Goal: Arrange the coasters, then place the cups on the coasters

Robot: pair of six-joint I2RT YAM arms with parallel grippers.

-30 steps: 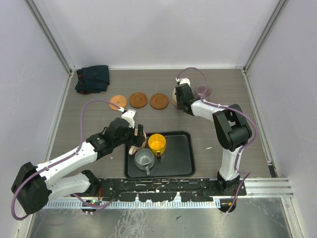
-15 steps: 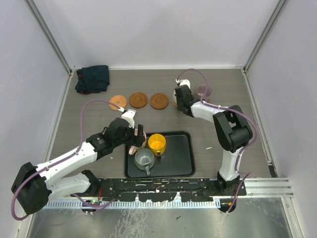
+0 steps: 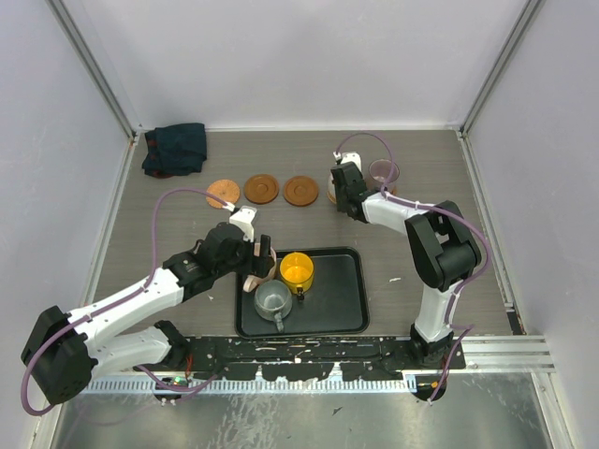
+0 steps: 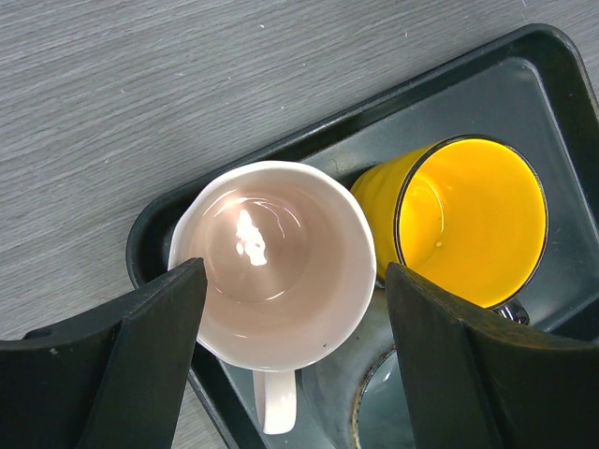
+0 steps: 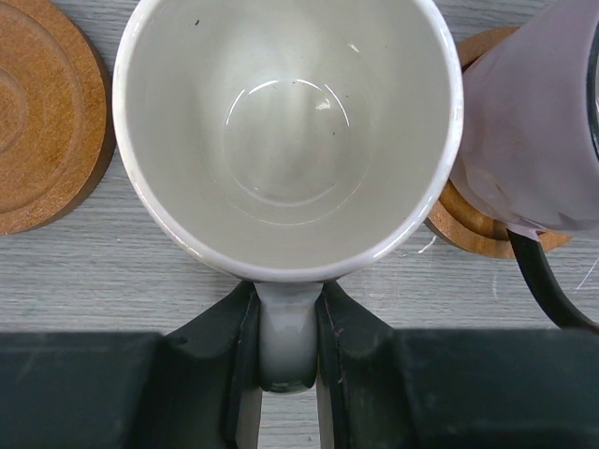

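Three bare coasters [image 3: 262, 188] lie in a row at the back, and a fourth [image 3: 329, 194] peeks out beside my right gripper [image 3: 342, 182]. That gripper [image 5: 285, 323] is shut on the handle of the cream-white cup [image 5: 285, 122], which stands upright. Any coaster beneath it is hidden. The mauve cup [image 5: 533, 122] sits on a coaster [image 5: 477, 229] just to its right. My left gripper [image 4: 295, 281] is open, its fingers [image 4: 131, 355] straddling the pink cup [image 4: 271, 253] in the black tray [image 3: 337, 313]. The yellow cup [image 4: 473, 220] and the grey cup [image 3: 273, 301] stand in the tray too.
A dark folded cloth [image 3: 175, 148] lies in the back left corner. A small white speck [image 3: 395, 279] sits on the table right of the tray. White walls close the table in on three sides.
My right gripper has shifted slightly to the right and toward the front with the cream-white cup. The left arm has not moved.
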